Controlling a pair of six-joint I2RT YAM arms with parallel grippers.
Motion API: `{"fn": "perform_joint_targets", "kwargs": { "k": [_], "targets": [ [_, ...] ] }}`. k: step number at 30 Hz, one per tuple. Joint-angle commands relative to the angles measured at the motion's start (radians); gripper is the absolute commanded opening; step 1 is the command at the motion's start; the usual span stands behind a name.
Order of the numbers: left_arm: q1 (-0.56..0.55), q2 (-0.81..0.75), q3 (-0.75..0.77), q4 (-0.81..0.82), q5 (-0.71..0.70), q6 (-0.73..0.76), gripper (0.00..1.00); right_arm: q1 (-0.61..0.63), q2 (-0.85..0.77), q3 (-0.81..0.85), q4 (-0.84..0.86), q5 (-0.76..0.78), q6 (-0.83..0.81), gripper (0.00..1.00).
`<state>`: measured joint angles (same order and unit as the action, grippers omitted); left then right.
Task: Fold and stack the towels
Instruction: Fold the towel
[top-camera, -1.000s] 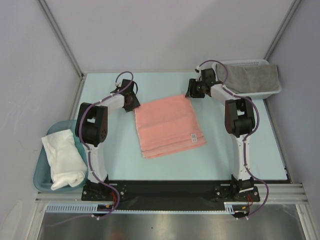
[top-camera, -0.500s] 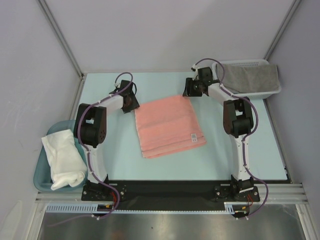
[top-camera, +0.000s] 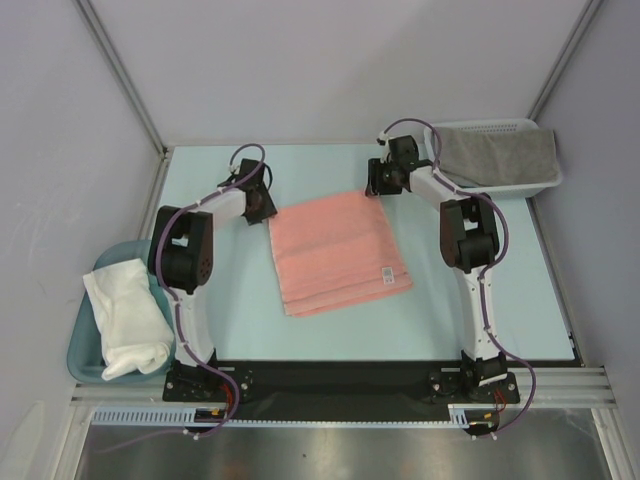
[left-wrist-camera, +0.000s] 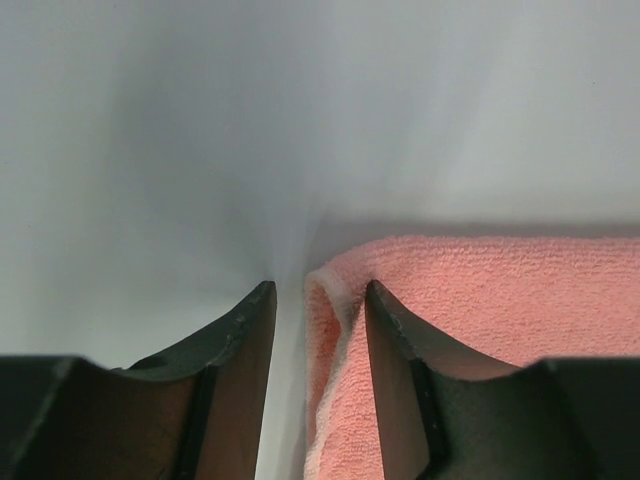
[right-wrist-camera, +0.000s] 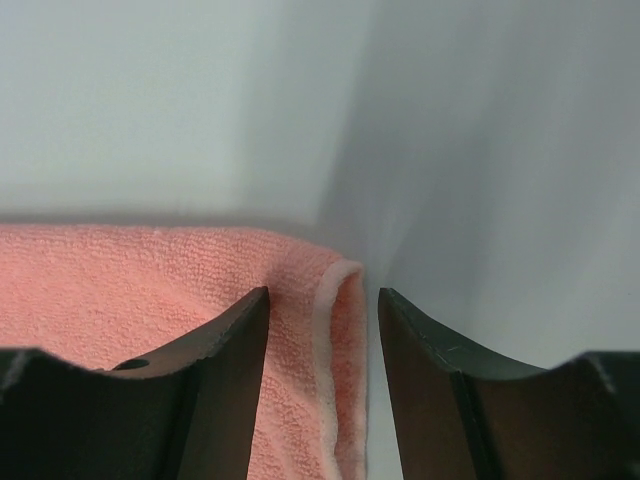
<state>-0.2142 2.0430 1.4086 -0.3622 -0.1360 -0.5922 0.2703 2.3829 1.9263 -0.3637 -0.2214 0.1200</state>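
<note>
From the top view, the salmon-pink towel (top-camera: 338, 252) is laid flat mid-table (top-camera: 500, 300), already doubled over by the look of the layered near edge, with its white label at the near right. The grey towel (top-camera: 500, 155) is draped in the white mesh basket (top-camera: 480, 125), and the white towel (top-camera: 125, 315) is in the teal tub (top-camera: 85, 360). Both arms are stretched forward and bent inward, so the left gripper (top-camera: 262, 203) is parked at the far left corner and the right gripper (top-camera: 378, 180) at the far right corner. In the left wrist view, the fingers (left-wrist-camera: 235, 340) are seen spread apart and low to the table, with the rolled corner hem sitting between them. Nothing is pinched. The right wrist view is pretty much the mirror: fingers (right-wrist-camera: 230, 340) apart, hem in the gap, nothing gripped. For this grab to go well, probably all the layers at each corner should be caught, both claws closed together, and the lift kept level so the next fold lands square.
</note>
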Motion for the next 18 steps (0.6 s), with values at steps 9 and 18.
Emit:
{"fn": "perform_joint_targets", "kwargs": {
  "k": [9,18],
  "targets": [
    [0.009,0.131,0.168,-0.041,0.065,0.038,0.37,0.004,0.064,0.114,-0.031,0.051,-0.025,0.40],
    [0.009,0.143,0.210,-0.038,0.102,0.057,0.15,-0.016,0.038,0.097,-0.009,0.048,0.004,0.06]
  ]
}}
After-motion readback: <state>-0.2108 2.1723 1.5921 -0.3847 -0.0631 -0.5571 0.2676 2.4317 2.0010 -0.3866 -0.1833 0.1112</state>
